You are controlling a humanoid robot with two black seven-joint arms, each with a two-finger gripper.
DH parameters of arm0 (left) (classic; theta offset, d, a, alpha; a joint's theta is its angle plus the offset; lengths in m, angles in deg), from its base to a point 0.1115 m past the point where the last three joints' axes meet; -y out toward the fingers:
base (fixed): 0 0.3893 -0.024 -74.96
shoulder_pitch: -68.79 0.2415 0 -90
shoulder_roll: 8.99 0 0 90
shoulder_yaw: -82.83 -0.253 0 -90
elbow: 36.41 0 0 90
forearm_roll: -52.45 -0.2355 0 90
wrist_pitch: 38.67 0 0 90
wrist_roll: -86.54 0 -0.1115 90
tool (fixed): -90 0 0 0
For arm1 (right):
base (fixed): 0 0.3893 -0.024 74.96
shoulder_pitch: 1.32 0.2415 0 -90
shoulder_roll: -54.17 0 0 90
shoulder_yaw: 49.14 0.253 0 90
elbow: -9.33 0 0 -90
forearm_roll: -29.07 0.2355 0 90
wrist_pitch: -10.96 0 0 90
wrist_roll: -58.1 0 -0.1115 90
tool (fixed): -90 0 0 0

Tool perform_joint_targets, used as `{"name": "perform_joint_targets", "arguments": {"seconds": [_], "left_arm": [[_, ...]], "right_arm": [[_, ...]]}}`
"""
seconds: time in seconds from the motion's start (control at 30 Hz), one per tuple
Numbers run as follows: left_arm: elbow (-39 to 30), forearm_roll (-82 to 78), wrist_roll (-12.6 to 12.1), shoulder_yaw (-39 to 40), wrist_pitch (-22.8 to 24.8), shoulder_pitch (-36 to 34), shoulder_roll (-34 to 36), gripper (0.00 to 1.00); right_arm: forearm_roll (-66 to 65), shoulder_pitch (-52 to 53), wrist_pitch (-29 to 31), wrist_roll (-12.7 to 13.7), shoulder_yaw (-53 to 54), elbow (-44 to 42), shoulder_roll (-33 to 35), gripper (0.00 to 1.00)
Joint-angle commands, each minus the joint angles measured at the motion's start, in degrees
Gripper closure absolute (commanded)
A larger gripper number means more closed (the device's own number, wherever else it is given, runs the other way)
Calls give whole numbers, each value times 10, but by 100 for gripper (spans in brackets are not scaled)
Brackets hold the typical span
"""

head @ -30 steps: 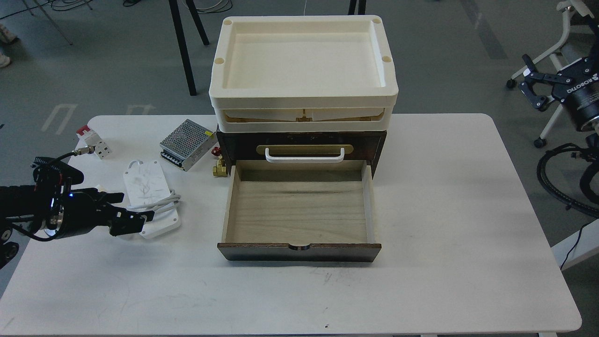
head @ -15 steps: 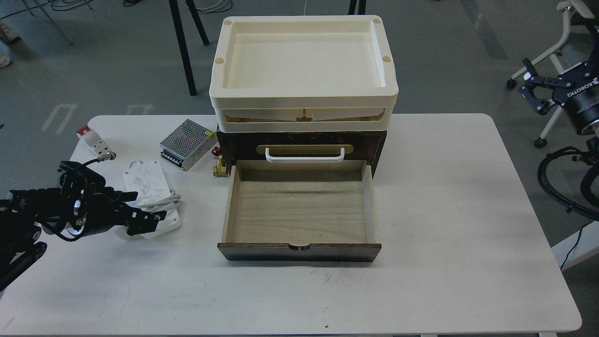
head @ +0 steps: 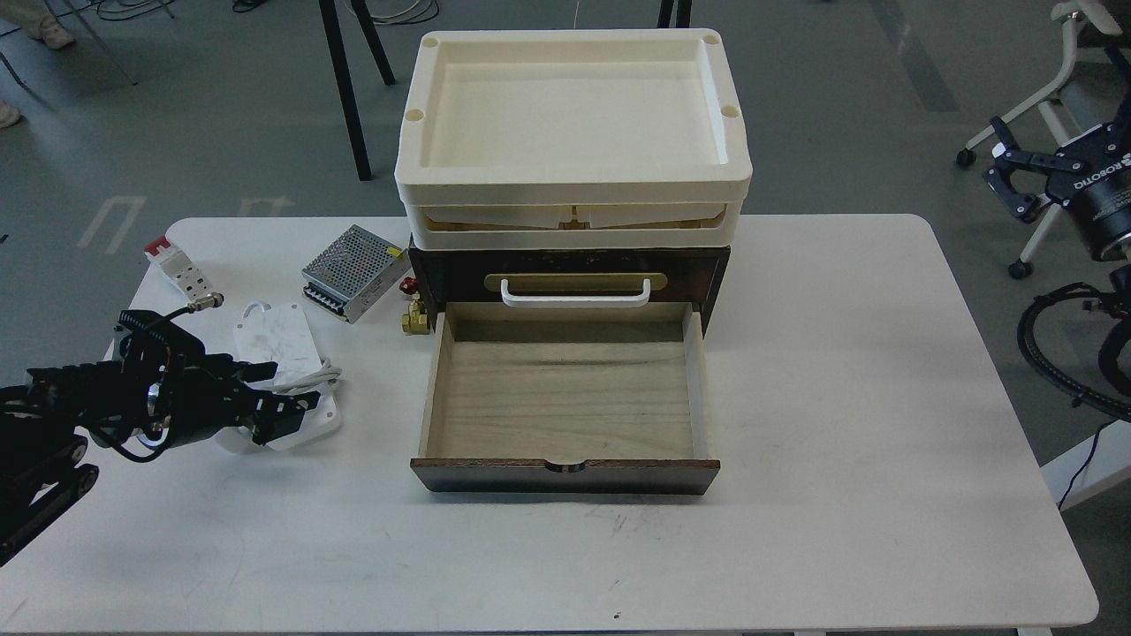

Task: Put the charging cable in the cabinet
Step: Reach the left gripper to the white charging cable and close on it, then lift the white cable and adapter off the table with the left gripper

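Observation:
The charging cable [head: 274, 340], a flat white block with a white cord [head: 309, 380] looped at its near end, lies on the table left of the cabinet. My left gripper [head: 284, 415] sits low over the block's near end, its black fingers apart on either side of it. The cabinet [head: 565, 274] is dark brown with a white handle [head: 574, 296] and cream trays [head: 574, 115] on top. Its light wood drawer [head: 565, 406] is pulled open and empty. My right gripper [head: 1005, 172] is open and empty, off the table's right side.
A silver perforated box [head: 355, 272] and a brass valve with a red knob [head: 413, 314] lie between the cable and the cabinet. A small white block with a red top [head: 177, 263] sits at the far left. A wheeled chair [head: 1051, 97] stands at the right.
My left arm has moved right, and its fingers have come over the near end of the white block. The right gripper has shifted slightly. The cable and drawer have not moved.

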Motion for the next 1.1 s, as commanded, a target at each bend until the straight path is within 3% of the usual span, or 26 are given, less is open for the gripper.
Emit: {"name": "perform_joint_targets", "arguments": {"seconds": [0.0,0.17,0.47,0.53,0.6,0.67,0.93,1.07], "left_arm": [[0,0,0,0,-8,0,-1,33],[0,0,0,0,-8,1,1,58],[1,0,0,-1,-3,3,0,70],[0,0,0,-1,-2,3,0,77],[0,0,0,-1,-2,1,0,93],[0,0,0,0,-2,-1,0,99],[-17,0,0,2,22,-20,24,100],[-94,0,0,3,26,-21,93,100]], "right_arm": [[0,0,0,0,0,-1,0,0],[0,-3,0,0,0,-1,1,0],[0,-9,0,0,6,0,1,0],[0,-10,0,0,6,-1,1,0],[0,-11,0,0,6,-1,1,0],[0,-13,0,0,6,-1,1,0],[0,-15,0,0,6,-1,1,0],[0,-15,0,0,6,-1,1,0]]}}
